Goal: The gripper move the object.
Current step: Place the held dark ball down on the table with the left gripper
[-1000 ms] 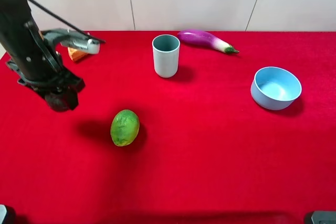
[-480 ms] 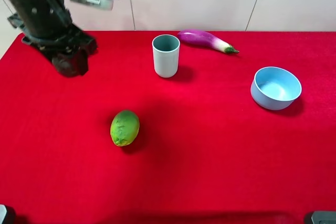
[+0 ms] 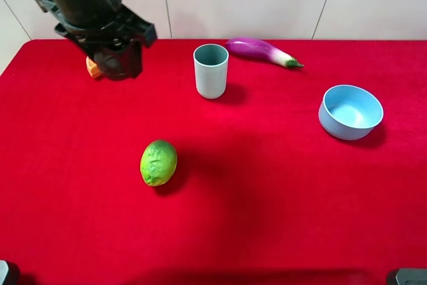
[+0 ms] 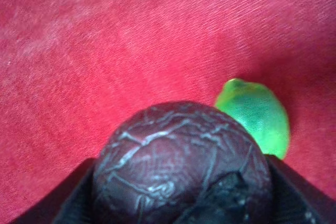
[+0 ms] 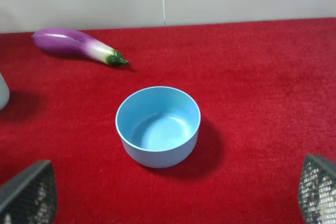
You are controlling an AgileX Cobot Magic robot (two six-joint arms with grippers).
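Observation:
My left gripper (image 3: 119,60) hangs above the back left of the red table, well beyond the lime. In the left wrist view it is shut on the object (image 4: 181,163), a round, wrinkled, dark purple-brown fruit that fills the space between the jaws. The gripper's bulk hides the fruit in the exterior view. My right gripper (image 5: 168,195) is open and empty, its mesh fingertips (image 5: 29,192) wide apart in front of the blue bowl.
A bumpy green lime (image 3: 159,162) lies front left and also shows in the left wrist view (image 4: 254,115). A grey-green cup (image 3: 211,70) stands at the back centre, a purple eggplant (image 3: 261,51) behind it. A blue bowl (image 3: 350,111) sits right. A small orange thing (image 3: 92,68) lies beside the left gripper.
My left arm has risen and swung from the table's left side toward the back and to the right, carrying the fruit. Nothing else has moved.

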